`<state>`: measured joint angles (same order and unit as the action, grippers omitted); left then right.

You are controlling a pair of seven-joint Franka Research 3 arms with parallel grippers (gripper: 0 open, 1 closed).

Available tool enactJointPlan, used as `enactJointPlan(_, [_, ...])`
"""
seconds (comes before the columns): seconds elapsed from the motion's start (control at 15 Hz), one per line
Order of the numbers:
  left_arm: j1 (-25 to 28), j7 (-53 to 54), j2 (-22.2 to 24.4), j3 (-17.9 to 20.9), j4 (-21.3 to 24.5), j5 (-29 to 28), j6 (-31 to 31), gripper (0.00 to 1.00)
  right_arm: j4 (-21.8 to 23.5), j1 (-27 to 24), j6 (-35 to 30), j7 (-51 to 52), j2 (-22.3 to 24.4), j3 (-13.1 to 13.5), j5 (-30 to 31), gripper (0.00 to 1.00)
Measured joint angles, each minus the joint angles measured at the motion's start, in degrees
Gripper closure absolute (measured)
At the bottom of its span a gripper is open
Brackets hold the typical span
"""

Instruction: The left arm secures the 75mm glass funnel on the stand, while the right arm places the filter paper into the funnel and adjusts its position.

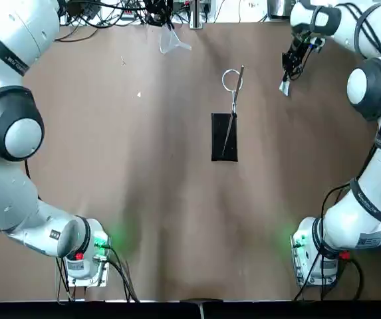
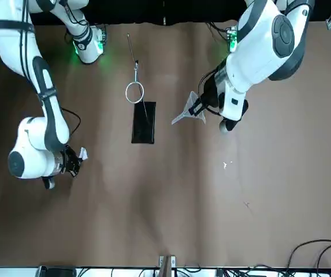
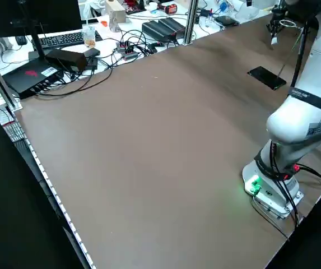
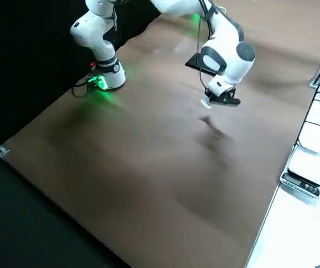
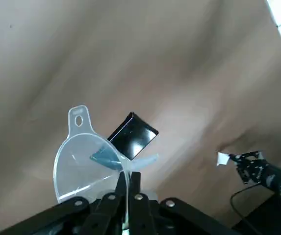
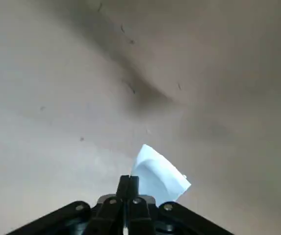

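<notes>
The stand has a flat black base (image 1: 224,136) at the table's middle, and its rod stands upright, with a wire ring (image 1: 231,80) clamped below its top. The clear funnel (image 2: 187,112) hangs above the table, to the stand's left as the robot faces and a little farther back. My left gripper (image 2: 203,107) is shut on its rim (image 5: 89,164). The white folded filter paper (image 6: 160,175) sits in my right gripper (image 1: 291,66), which is shut on it above the far right of the table. The paper's wide edge points down.
Cables and equipment (image 1: 130,10) crowd the far edge of the table. Small white specks (image 1: 138,94) lie on the brown surface left of the stand. Both arm bases (image 1: 87,256) stand at the near edge. A side bench holds a keyboard and boxes (image 3: 65,42).
</notes>
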<state>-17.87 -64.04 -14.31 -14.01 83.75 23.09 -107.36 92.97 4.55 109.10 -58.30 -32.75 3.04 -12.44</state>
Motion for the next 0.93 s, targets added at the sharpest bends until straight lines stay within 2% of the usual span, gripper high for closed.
enactJointPlan(0.27, [-0.01, 5.35, -0.05, 0.00, 0.03, 0.20, -0.01, 0.97, -2.46, 0.20, -7.97, -0.18, 3.03, 0.00, 0.03, 0.99])
enactJointPlan(0.67, [-0.01, 5.90, -0.06, 0.00, 0.06, 0.23, -0.01, 0.97, -4.25, 2.80, -20.06, -0.62, 8.06, -0.12, 0.03, 0.99])
enactJointPlan(0.93, [0.02, 9.61, -0.22, 0.01, 0.15, 0.85, -0.01, 0.97, -5.26, 4.23, -22.68, -1.29, 8.71, -0.12, 0.04, 0.99])
